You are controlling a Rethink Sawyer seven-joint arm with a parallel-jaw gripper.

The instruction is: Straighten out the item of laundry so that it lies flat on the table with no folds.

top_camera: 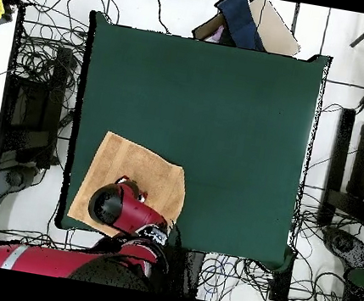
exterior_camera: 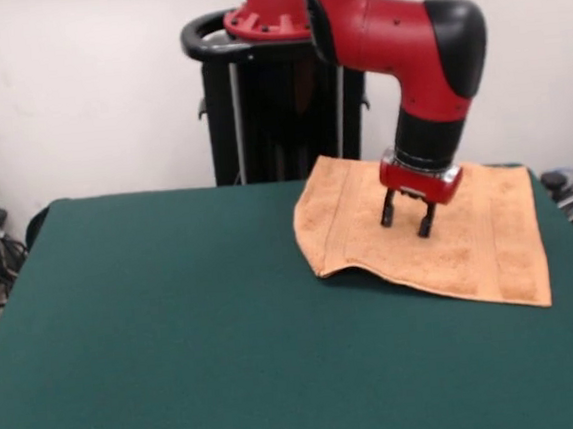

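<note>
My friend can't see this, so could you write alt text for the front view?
A red and black robot arm holds its open tool just above an orange-tan towel near the far right corner of a dark green table.

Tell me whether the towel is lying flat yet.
Mostly spread, not fully flat: the towel has one corner cut off diagonally, seemingly folded under, with its front edge slightly raised.

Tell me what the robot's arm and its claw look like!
The arm is thick, round and shiny red, with a smooth black cap on its elbow and a black cylinder section lower down. Below that sits a red collar with a thin silvery ring. The gripper has two short, dark prongs. From overhead, the arm shows the same red with a black end. No cables or markings are visible on it.
</note>
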